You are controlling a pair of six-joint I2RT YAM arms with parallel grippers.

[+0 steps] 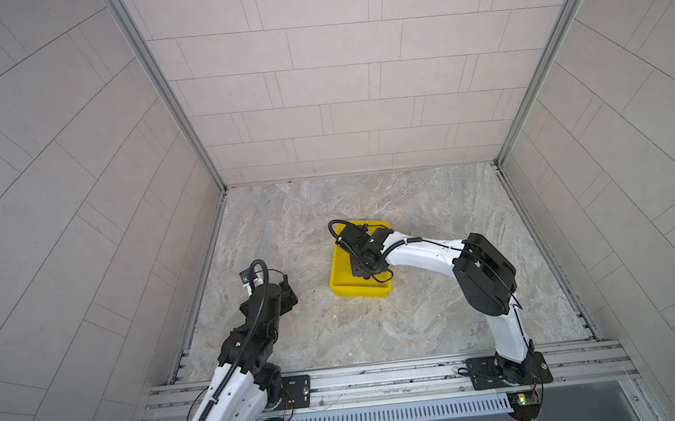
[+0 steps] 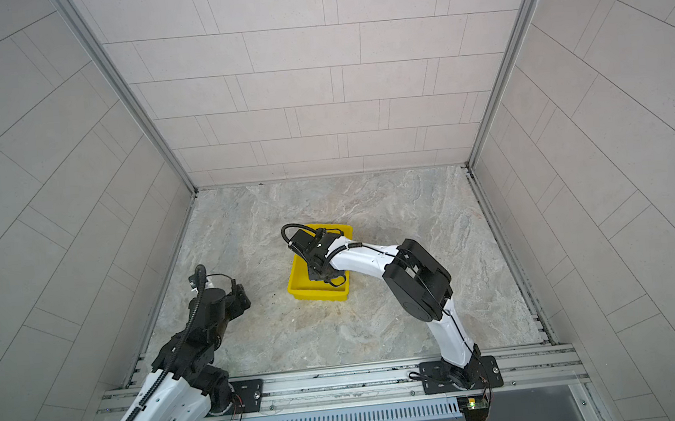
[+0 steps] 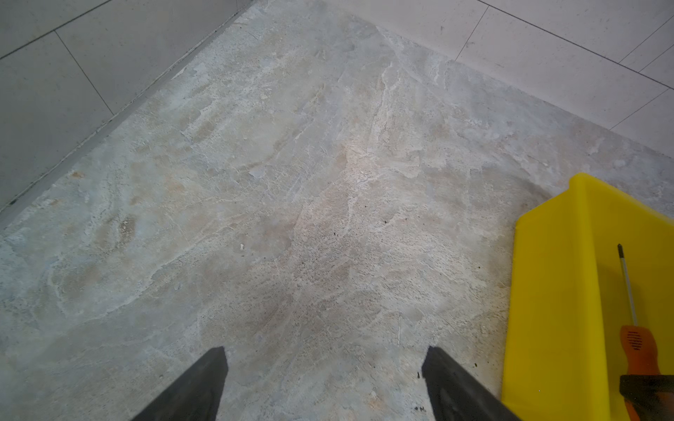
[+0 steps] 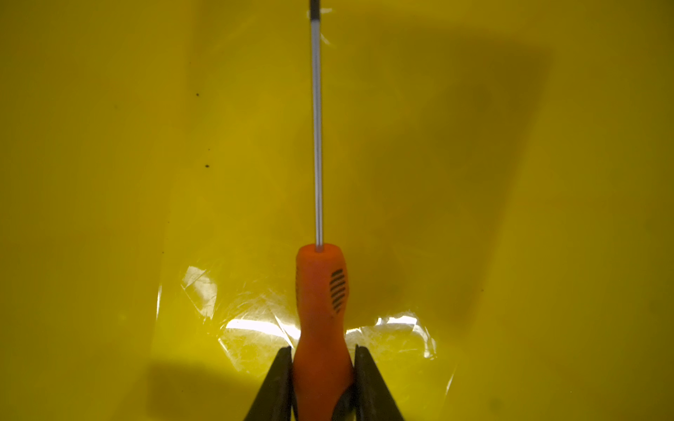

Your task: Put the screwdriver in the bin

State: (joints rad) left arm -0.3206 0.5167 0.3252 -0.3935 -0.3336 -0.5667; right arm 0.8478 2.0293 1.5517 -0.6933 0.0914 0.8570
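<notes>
The yellow bin [image 1: 341, 280] [image 2: 297, 281] lies mid-table. My right gripper [image 1: 363, 265] reaches down into it, and the wrist hides its fingers in both top views. In the right wrist view the right gripper [image 4: 322, 350] is shut on the orange handle of the screwdriver [image 4: 321, 310], low over the glossy bin floor [image 4: 146, 182]. The thin shaft points away from the jaws. The left wrist view shows the screwdriver [image 3: 638, 346] inside the bin [image 3: 547, 291]. My left gripper [image 3: 324, 350] [image 1: 289, 293] stands open and empty over the table, left of the bin.
A marbled grey tabletop [image 1: 420, 316] is boxed in by tiled walls with metal corner posts [image 1: 162, 89]. An aluminium rail [image 1: 384, 378] along the front edge carries both arm bases. The right arm's elbow [image 1: 485, 277] stands right of the bin.
</notes>
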